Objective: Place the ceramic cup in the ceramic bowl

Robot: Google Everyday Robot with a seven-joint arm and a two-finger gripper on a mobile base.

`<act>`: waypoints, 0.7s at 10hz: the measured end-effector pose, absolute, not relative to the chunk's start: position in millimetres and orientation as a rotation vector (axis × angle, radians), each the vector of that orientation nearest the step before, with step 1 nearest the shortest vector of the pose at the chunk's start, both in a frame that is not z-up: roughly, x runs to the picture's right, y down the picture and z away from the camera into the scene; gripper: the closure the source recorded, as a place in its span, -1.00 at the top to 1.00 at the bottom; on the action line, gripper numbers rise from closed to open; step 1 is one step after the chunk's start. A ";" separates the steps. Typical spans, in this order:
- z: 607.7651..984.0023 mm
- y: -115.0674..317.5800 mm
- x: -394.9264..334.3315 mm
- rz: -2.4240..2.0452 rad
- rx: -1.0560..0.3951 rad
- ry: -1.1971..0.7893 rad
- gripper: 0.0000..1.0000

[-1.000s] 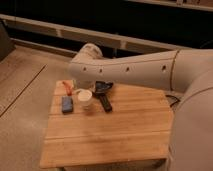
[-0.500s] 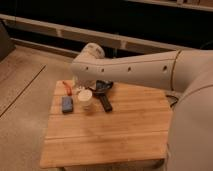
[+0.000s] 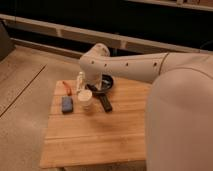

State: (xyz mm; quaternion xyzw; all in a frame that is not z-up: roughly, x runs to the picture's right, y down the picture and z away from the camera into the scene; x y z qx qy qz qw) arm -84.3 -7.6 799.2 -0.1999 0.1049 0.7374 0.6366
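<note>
The ceramic cup (image 3: 85, 96), small and cream, is on the wooden table (image 3: 100, 135) near its back left. The ceramic bowl (image 3: 107, 81), dark and shallow, sits just behind and to the right of the cup, partly hidden by my arm. My gripper (image 3: 93, 88) hangs from the white arm and is white too. It sits between the cup and the bowl, right beside the cup's upper right edge. It does not hold the cup.
A pale finger of my gripper shows just behind the cup. A flat blue block (image 3: 67, 104) lies left of the cup, with an orange object (image 3: 66, 87) behind it. A black oblong bar (image 3: 104, 103) lies right of the cup. My white arm (image 3: 135, 65) spans the table's back right.
The arm and gripper have shifted only slightly near the cup. The cup stays in nearly the same place.
</note>
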 end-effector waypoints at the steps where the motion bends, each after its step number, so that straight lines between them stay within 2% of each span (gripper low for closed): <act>1: 807.6 -0.8 -82.7 1.680 -0.459 0.280 0.30; 7: 836.3 34.3 -70.3 1.674 -0.445 0.536 0.30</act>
